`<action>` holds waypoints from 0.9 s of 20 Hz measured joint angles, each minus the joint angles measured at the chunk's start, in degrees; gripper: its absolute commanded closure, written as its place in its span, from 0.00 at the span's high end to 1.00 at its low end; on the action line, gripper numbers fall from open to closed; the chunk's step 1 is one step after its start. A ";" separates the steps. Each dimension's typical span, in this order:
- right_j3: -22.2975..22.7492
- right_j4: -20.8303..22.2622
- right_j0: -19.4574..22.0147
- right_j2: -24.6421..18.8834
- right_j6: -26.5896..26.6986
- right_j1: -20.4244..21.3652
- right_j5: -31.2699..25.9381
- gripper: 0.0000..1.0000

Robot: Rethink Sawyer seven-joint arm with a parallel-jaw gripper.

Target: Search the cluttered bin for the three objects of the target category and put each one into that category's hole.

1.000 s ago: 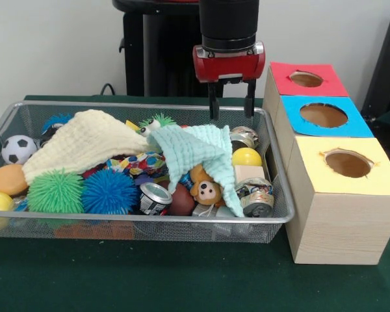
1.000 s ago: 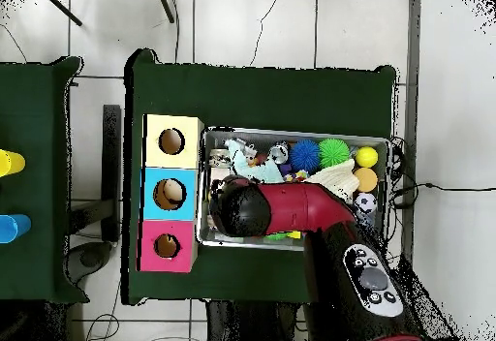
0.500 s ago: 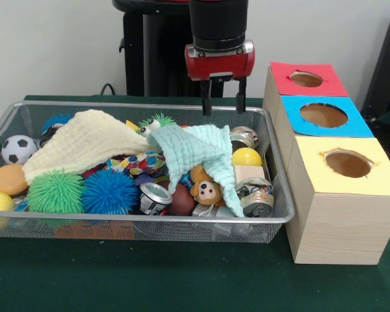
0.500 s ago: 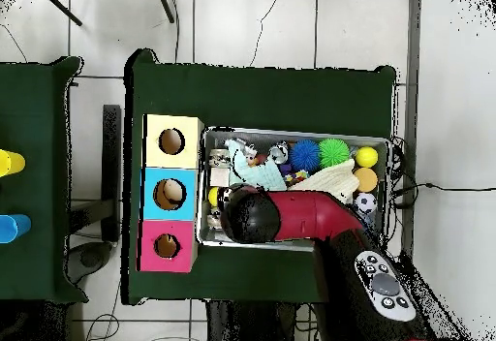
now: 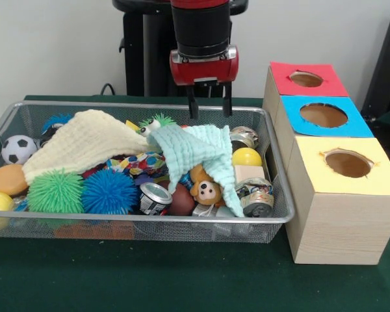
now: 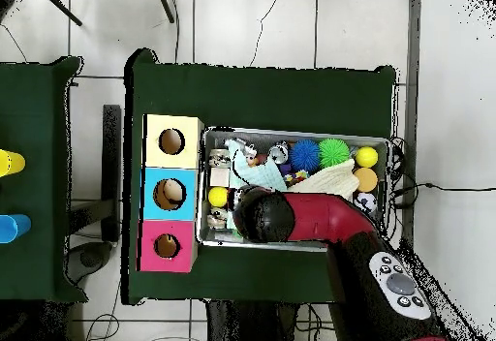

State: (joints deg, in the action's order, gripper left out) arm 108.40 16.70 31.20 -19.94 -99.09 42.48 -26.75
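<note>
My gripper (image 5: 209,112) hangs open and empty above the far rim of the wire bin (image 5: 149,220), over the mint cloth (image 5: 201,153). In the bin lie a cream cloth (image 5: 84,143), green spiky ball (image 5: 55,191), blue spiky ball (image 5: 109,191), yellow ball (image 5: 247,156), soccer ball (image 5: 17,149), monkey toy (image 5: 207,189) and crushed cans (image 5: 257,198). To the right stand the red (image 5: 306,79), blue (image 5: 324,115) and yellow (image 5: 348,164) holed boxes. From overhead the arm (image 6: 291,217) covers the bin's near side; the yellow ball (image 6: 218,197) shows beside it.
The bin (image 6: 295,246) sits on a dark green table (image 5: 182,273). The boxes (image 6: 171,192) stand tight against the bin's side. A black pedestal (image 5: 146,58) rises behind the bin. A wooden block (image 5: 249,173) lies near the cans.
The gripper has moved left along the bin's far rim and lowered slightly, still open. In the overhead view the arm has shifted away from the boxes, uncovering the yellow ball.
</note>
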 measured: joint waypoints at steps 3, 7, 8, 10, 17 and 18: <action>-0.01 -0.01 0.01 -0.01 0.00 -0.13 0.00 1.00; -0.64 0.13 -0.95 0.25 0.00 -1.92 0.74 1.00; -0.93 0.32 -1.27 0.34 0.00 -2.47 1.09 1.00; -1.61 0.75 -2.01 0.56 0.00 -3.71 1.90 1.00; -5.09 2.30 -5.24 1.59 0.00 -9.65 6.81 1.00; -5.43 2.30 -5.55 1.63 0.00 -10.71 7.46 1.00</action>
State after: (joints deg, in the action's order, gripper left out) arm 102.97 19.00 25.65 -18.31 -99.09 31.77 -19.30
